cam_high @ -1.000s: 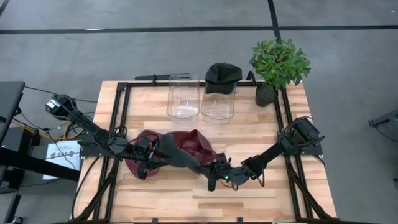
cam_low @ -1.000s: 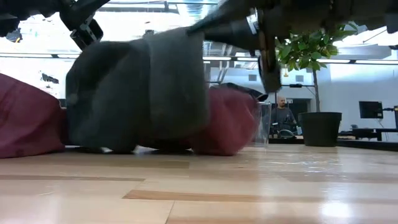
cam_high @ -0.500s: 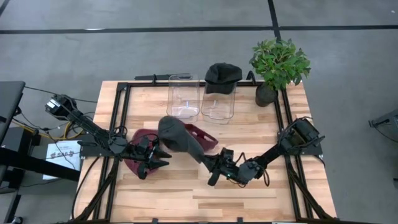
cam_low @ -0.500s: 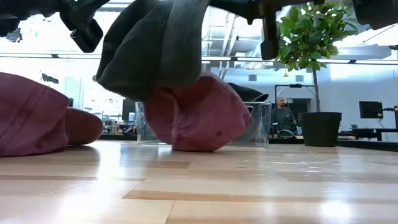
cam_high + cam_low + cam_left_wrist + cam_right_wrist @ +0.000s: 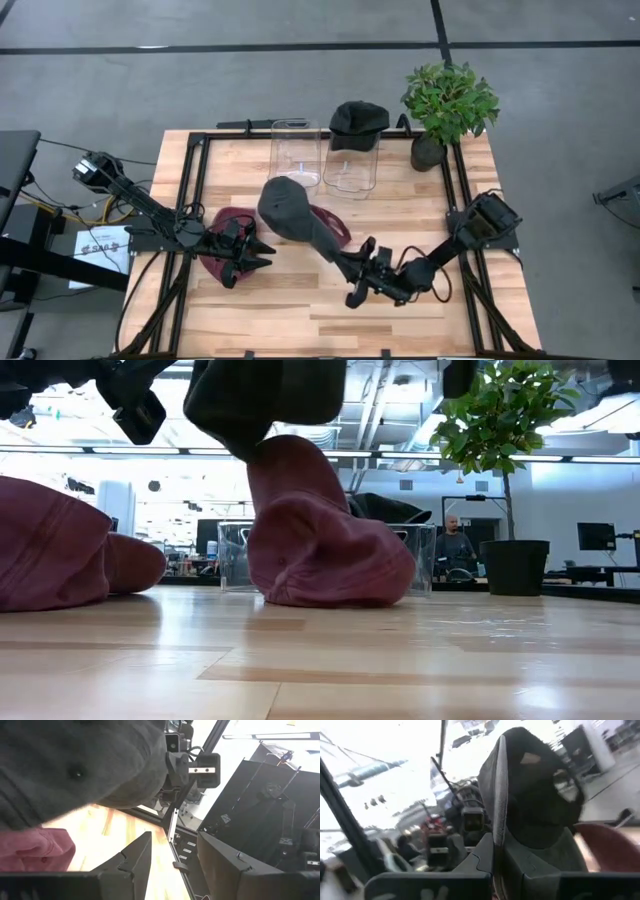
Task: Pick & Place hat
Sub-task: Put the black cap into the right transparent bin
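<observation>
While the wooden table (image 5: 420, 200) carries everything in sight, the biggest thing on it is the potted plant (image 5: 448, 105) at the far right corner, with two clear plastic containers (image 5: 295, 155) side by side just left of it; the one nearer the plant has a black cap (image 5: 357, 120) resting on its rim. Nearer the front, two maroon caps lie on the wood: one (image 5: 222, 252) under the left arm's wrist, the other (image 5: 328, 222) just beside the lifted hat. The dark grey hat (image 5: 288, 212) is off the table, hanging in the air in front of the containers; in the low view it (image 5: 268, 400) hangs clear above the maroon cap (image 5: 320, 540) below it. The right gripper (image 5: 345, 262) is clenched on the hat's edge, which the right wrist view shows pinched as a thin fold (image 5: 499, 795) between its fingers. The left gripper (image 5: 262, 251) hovers well above the left maroon cap, its fingers (image 5: 131, 865) spread apart with nothing between them, the grey hat just beyond them.
</observation>
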Action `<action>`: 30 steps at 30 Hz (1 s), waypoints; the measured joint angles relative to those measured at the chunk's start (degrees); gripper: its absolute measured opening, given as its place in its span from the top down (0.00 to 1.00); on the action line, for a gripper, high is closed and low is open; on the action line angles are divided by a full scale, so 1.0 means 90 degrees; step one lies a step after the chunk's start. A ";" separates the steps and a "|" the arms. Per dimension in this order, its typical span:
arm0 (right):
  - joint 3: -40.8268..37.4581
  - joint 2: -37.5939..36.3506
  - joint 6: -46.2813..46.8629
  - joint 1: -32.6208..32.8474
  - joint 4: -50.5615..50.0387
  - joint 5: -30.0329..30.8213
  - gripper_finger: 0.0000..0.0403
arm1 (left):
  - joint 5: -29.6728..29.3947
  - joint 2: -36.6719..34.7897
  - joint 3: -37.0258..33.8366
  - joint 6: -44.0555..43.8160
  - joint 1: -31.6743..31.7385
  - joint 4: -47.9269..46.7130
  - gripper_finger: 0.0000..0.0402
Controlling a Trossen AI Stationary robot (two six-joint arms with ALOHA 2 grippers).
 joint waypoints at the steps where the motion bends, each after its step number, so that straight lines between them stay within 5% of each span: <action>1: 0.0031 -0.0014 -0.0196 0.0050 0.0024 0.0082 0.98 | 0.0002 0.0000 0.0000 0.0000 0.0000 0.0000 0.61; 12: 0.0515 -0.0028 -0.3664 0.0579 0.0043 0.1879 0.99 | 0.0000 0.0000 0.0000 0.0000 0.0000 0.0000 0.61; 23: 0.1200 -0.0028 -0.5456 0.0697 0.0037 0.1335 0.99 | 0.0001 0.0000 0.0000 0.0000 0.0000 0.0000 0.61; 30: 0.1680 -0.0028 -0.7245 0.0567 0.0041 0.2154 0.99 | 0.0002 0.0000 0.0000 0.0000 0.0000 0.0000 0.61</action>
